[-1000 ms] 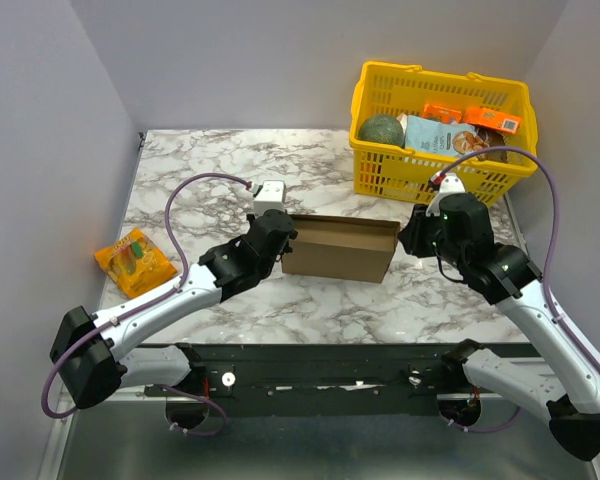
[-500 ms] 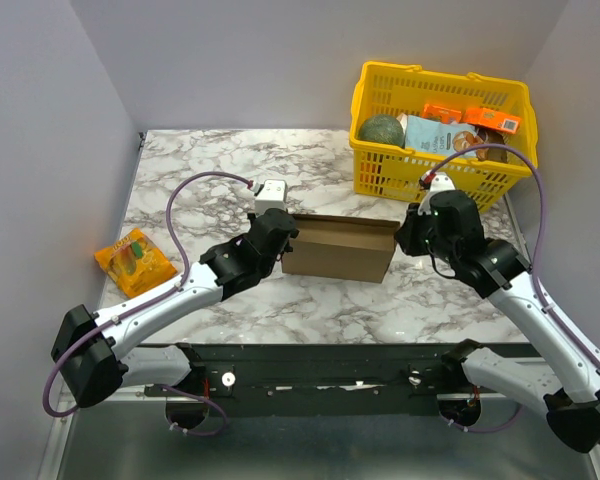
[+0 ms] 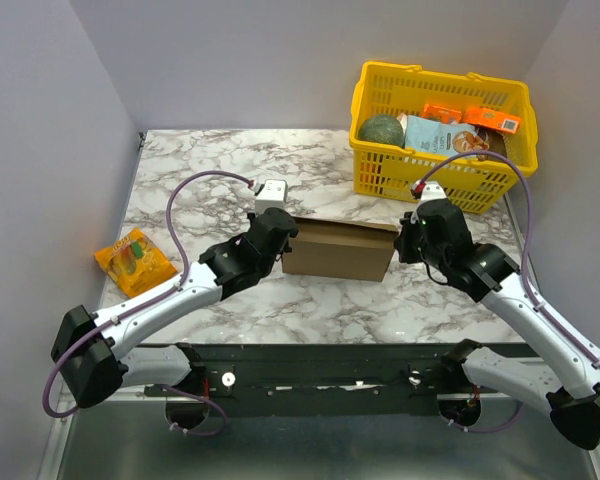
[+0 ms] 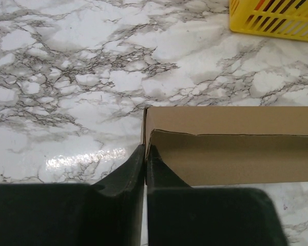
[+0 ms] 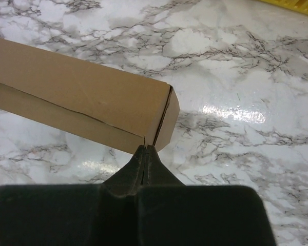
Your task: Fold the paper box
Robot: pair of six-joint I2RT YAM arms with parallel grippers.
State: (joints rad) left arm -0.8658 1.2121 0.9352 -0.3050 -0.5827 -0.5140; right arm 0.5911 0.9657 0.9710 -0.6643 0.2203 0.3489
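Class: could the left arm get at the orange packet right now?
Probably yes: the packet lies on the table beside that arm, nothing between them. The left hand would first have to leave the box.

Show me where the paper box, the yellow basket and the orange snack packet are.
paper box (image 3: 337, 257), top external view, middle of its front wall.
yellow basket (image 3: 380, 173), top external view, its near wall.
orange snack packet (image 3: 134, 260), top external view, centre of the packet.
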